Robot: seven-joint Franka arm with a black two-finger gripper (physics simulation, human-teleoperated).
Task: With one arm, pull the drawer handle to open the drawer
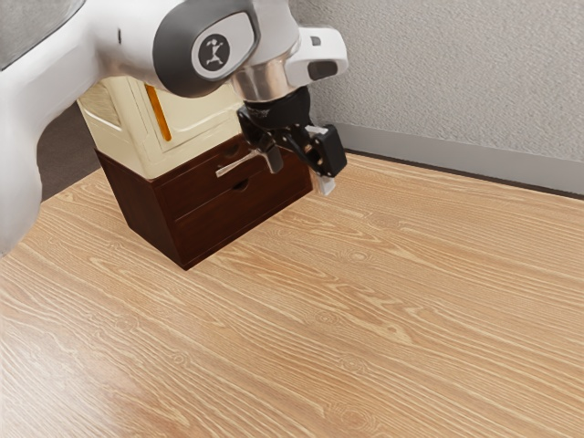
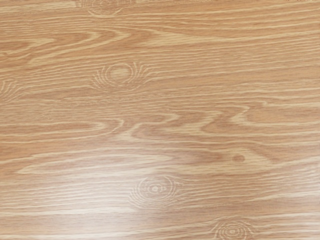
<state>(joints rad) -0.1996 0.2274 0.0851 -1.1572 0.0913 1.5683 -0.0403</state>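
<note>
Pale wood grain covers the tabletop [image 1: 365, 347] beneath the hand [image 1: 299, 173], whose fingers stand spread, gripping nothing. The dark drawer [image 1: 199, 192] is just beside it, its metal handle [image 1: 234, 168] running up close to one finger; whether they touch is unclear. Best to bring the bar between both fingers, close squarely, then draw straight away from the front without twisting

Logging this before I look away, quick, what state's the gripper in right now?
Gripper: open, jaws spread apart, holding nothing.
</note>
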